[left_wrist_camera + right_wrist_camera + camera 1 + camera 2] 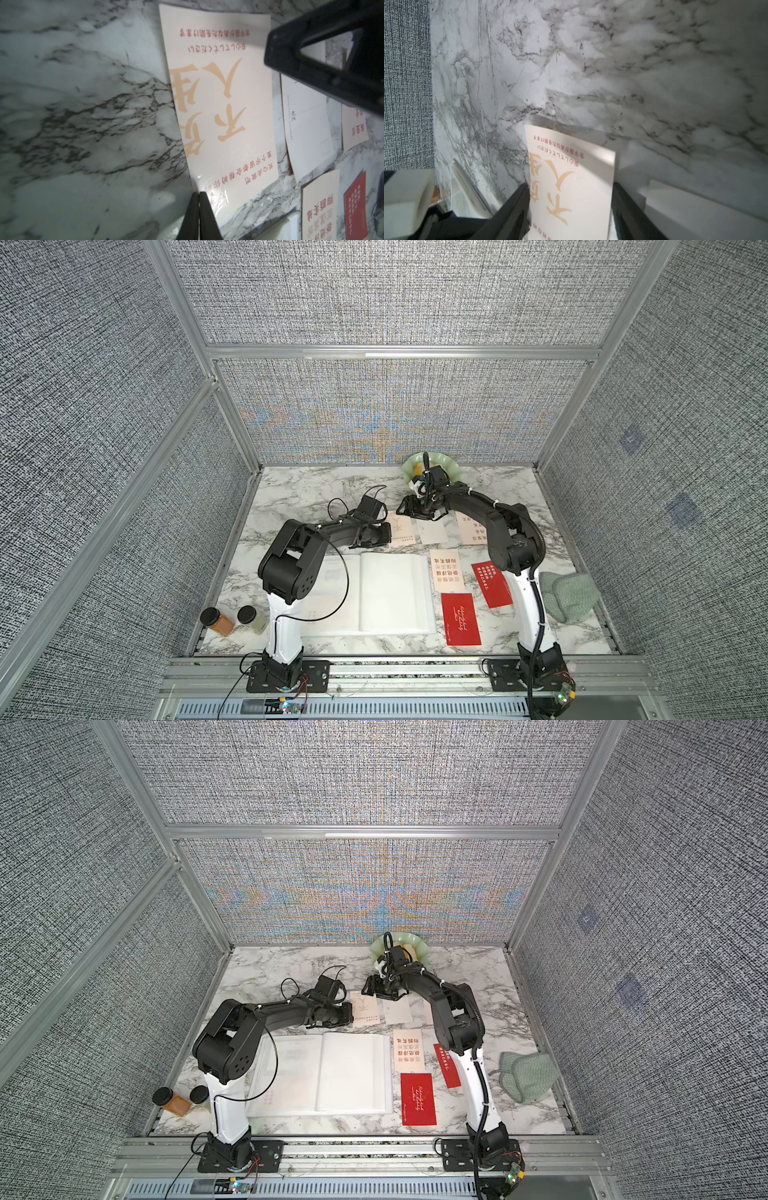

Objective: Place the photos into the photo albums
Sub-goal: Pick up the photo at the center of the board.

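Note:
The photo album (395, 593) (353, 1073) lies open on the marble table, white pages up. Behind it, my left gripper (388, 535) (199, 194) is shut on a corner of a cream photo (402, 531) (224, 104) with tan and red characters. My right gripper (409, 514) (570, 185) is closing on the same photo (571, 176) across its width, the long edges between both fingers. A white photo (432, 533), two cream photos (444, 568) (469, 526) and two red photos (461, 618) (492, 585) lie flat right of the album.
Two black-lidded jars (216, 620) (251, 616) stand at the front left. A pale green plate (451, 466) sits by the back wall behind the right wrist. A green knitted cloth (569, 597) lies at the right edge. Fabric walls enclose three sides.

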`<state>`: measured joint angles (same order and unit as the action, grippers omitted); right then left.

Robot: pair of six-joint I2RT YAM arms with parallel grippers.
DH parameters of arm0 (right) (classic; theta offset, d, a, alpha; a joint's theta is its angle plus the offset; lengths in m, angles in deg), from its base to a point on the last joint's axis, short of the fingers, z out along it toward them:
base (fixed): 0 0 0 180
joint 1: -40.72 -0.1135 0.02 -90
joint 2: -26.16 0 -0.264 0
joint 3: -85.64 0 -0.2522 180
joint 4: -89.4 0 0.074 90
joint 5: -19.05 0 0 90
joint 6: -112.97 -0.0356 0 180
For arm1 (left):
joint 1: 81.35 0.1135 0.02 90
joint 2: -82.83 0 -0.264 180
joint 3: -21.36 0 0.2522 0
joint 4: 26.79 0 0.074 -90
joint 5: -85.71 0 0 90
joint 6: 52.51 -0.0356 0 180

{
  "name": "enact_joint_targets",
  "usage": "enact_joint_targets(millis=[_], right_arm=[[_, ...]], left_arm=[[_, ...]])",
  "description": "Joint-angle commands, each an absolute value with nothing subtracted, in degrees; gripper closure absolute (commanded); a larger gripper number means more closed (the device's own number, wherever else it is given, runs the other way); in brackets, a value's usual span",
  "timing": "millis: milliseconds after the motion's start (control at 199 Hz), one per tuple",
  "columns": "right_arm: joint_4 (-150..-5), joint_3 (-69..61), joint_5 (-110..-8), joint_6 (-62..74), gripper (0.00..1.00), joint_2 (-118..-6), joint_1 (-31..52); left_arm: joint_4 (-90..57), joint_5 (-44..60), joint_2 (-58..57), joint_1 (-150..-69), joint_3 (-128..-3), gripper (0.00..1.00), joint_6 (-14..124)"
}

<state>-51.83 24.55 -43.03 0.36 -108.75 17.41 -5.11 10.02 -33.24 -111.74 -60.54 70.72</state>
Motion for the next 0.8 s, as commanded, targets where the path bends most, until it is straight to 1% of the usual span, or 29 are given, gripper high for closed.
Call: enact_joint_targets(millis=[0,332,473,604,796], right_arm=[[-47.1,21.87,-42.29,0.55,0.34,-108.19,17.26],[-49.68,17.79,-38.43,0.54,0.36,-104.74,17.21],[-50.63,15.74,-38.01,-0.3,0.38,-102.82,17.23],[-51.52,14.21,-37.33,-1.01,0.42,-101.57,17.17],[-52.49,13.59,-36.8,-2.23,0.54,-100.37,16.77]], left_arm=[[7.75,3.51,-35.37,-111.33,-59.79,0.91,70.36],[7.88,3.36,-35.85,-111.19,-59.93,0.91,70.36],[7.8,3.36,-35.64,-111.06,-59.64,0.91,70.36],[7.8,3.41,-35.37,-111.06,-59.64,0.91,70.46],[7.84,3.52,-34.96,-111.06,-59.64,0.91,70.48]])
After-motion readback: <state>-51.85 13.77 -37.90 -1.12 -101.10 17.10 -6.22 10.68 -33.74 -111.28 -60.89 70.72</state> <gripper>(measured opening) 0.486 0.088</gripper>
